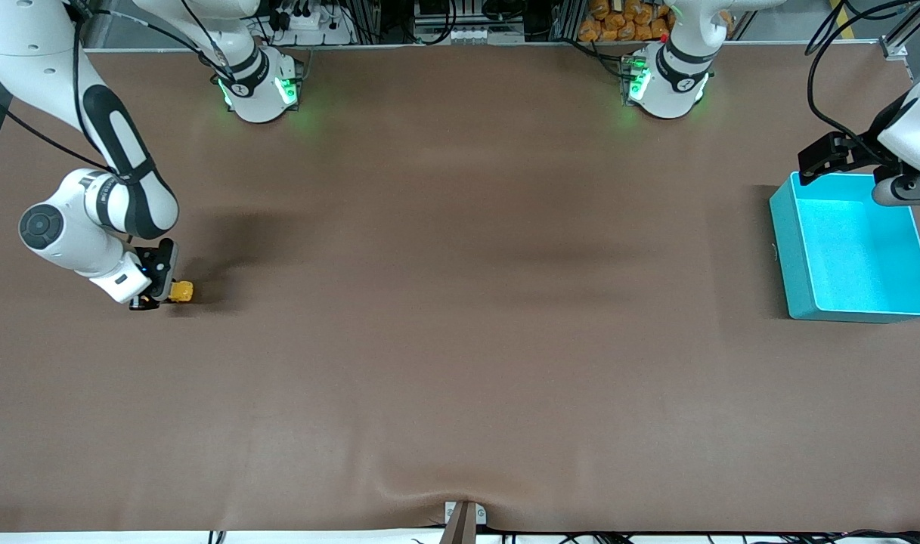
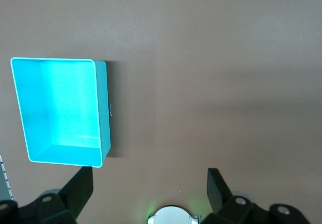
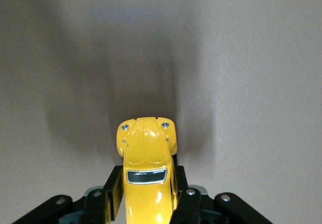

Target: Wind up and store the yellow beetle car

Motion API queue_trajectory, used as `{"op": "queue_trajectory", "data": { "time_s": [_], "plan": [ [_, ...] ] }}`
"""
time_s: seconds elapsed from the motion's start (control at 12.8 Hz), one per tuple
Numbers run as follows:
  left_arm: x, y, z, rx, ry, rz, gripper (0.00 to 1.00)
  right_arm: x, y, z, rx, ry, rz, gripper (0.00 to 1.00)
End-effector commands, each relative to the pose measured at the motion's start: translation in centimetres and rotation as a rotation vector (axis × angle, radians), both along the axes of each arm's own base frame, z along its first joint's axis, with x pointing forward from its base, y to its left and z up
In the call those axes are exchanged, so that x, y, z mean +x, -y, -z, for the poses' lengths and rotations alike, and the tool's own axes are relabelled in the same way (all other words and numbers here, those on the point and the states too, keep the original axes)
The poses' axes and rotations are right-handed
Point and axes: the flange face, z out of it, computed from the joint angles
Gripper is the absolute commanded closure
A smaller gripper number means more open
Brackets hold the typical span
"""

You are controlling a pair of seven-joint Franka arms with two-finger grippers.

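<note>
Right claw (image 1: 163, 297) grips yellow beetle car (image 1: 181, 292); left claw (image 1: 845, 162) over teal bin (image 1: 796, 257).

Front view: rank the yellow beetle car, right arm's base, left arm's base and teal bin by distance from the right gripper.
1. yellow beetle car, in the right gripper
2. right arm's base, table's top edge
3. left arm's base, same edge
4. teal bin, left arm's end

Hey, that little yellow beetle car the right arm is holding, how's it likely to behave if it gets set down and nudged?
The yellow beetle car probably rolls easily, being a wheeled toy on the flat table. Its glossy rounded body looks rigid and perhaps slippery, though the right end effector is shut on its sides. It seems light, being tiny beside the teal bin.
</note>
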Motion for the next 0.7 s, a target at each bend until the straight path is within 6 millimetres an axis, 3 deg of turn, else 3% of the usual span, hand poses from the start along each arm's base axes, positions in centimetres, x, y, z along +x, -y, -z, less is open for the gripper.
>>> {"op": "queue_trajectory", "data": {
  "time_s": [0.0, 0.62],
  "plan": [
    [0.1, 0.0, -0.3, 0.013, 0.014, -0.003, 0.0, -0.5, 1.7, 5.1, 0.003, -0.056, -0.005, 0.69],
    [0.0, -0.1, -0.6, 0.013, 0.018, -0.006, 0.0, -0.7, 6.1, 6.2, 0.005, -0.063, -0.035, 0.69]
  ]
}}
